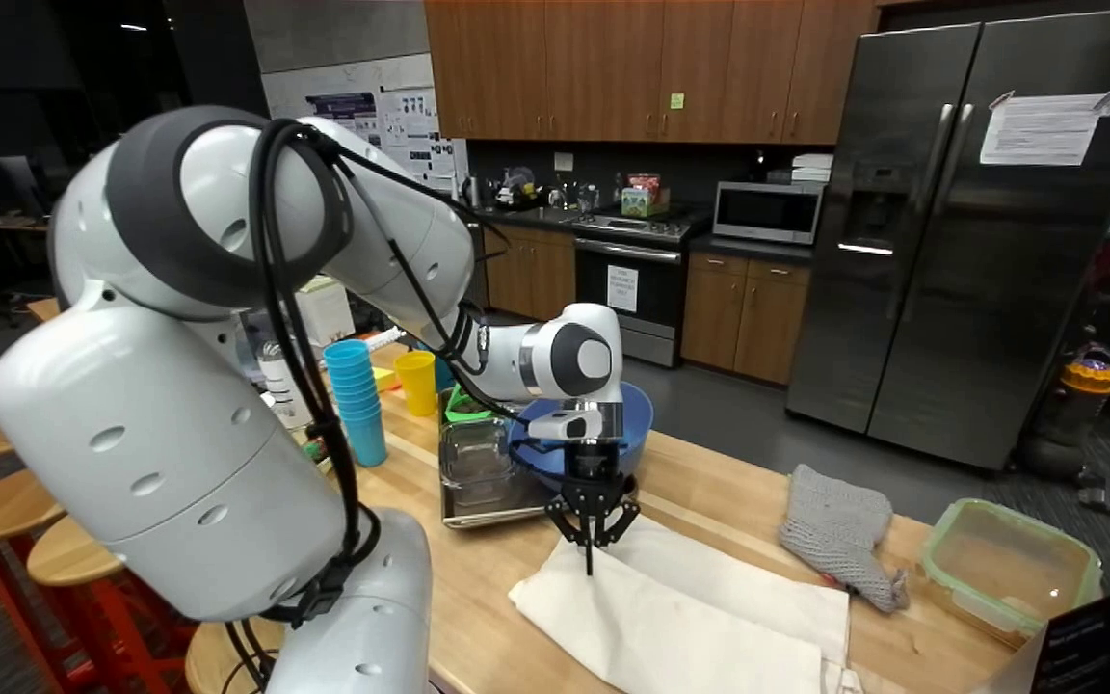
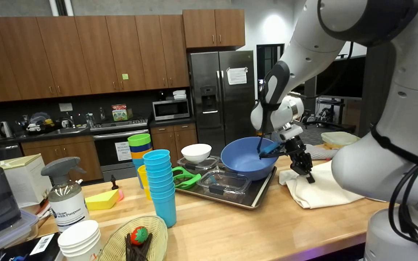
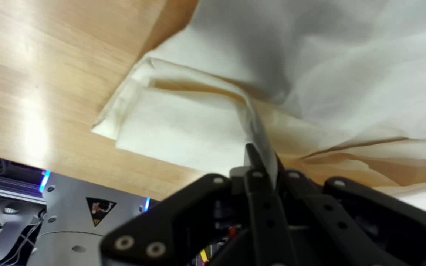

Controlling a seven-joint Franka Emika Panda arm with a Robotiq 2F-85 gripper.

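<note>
A cream cloth lies loosely folded on the wooden table, seen in both exterior views as the cloth [image 1: 700, 617] [image 2: 325, 192]. In the wrist view a raised fold of this cloth [image 3: 183, 122] runs up between the black fingers. My gripper [image 3: 264, 159] is shut on that fold, close to the cloth's edge. Pointing down, the gripper [image 1: 590, 564] [image 2: 310, 177] is low over the cloth in both exterior views. Layers of fabric spread to either side of the fingers, and the pinched part itself is partly hidden by them.
A blue bowl [image 2: 249, 157] and clear containers [image 2: 225, 183] sit on a metal tray [image 1: 492, 516] beside the gripper. Past the cloth lie a grey knitted mitt [image 1: 834, 525] and a lidded container [image 1: 1013, 554]. Stacked blue cups [image 2: 163, 192] stand beyond the tray.
</note>
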